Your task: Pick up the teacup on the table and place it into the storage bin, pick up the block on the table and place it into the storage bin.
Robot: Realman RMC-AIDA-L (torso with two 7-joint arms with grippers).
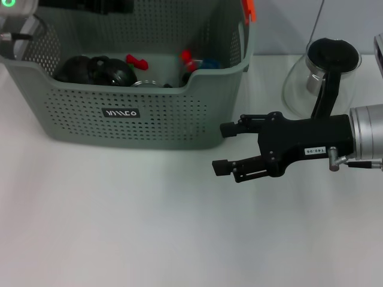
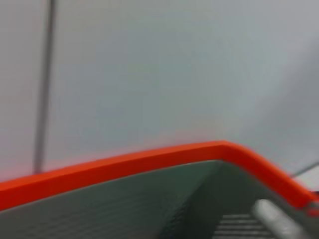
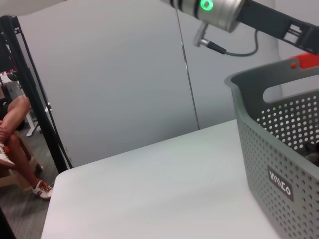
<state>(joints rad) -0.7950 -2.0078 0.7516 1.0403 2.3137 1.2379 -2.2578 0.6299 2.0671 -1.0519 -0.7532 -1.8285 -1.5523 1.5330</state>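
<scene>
The bin (image 1: 143, 113) stands at the back left of the worktop (image 1: 119, 227), its black label facing forward. Inside lie dark rounded things (image 1: 96, 70), red pieces (image 1: 136, 61) and a blue piece (image 1: 209, 62); which of them is the teacup or the block cannot be told.

The right gripper (image 1: 220, 148) hangs well above the worktop just beside the bin's front right corner, its fingers (image 1: 230, 128) spread well apart, holding nothing and touching nothing. Behind its black body stands a glass carafe (image 1: 320, 75) with a black handle.

The left arm (image 1: 15, 27) shows only at the bin's far left corner, and whether its fingers are open or closed cannot be told.

The left wrist view shows the bin's orange rim (image 2: 149, 159) with its grey wall below and the pale room wall above. The right wrist view adds the bin's label side (image 3: 279, 164), the left arm (image 3: 219, 7) with its green light above the bin, and a seated person's legs (image 3: 15, 129) past the worktop's edge.
</scene>
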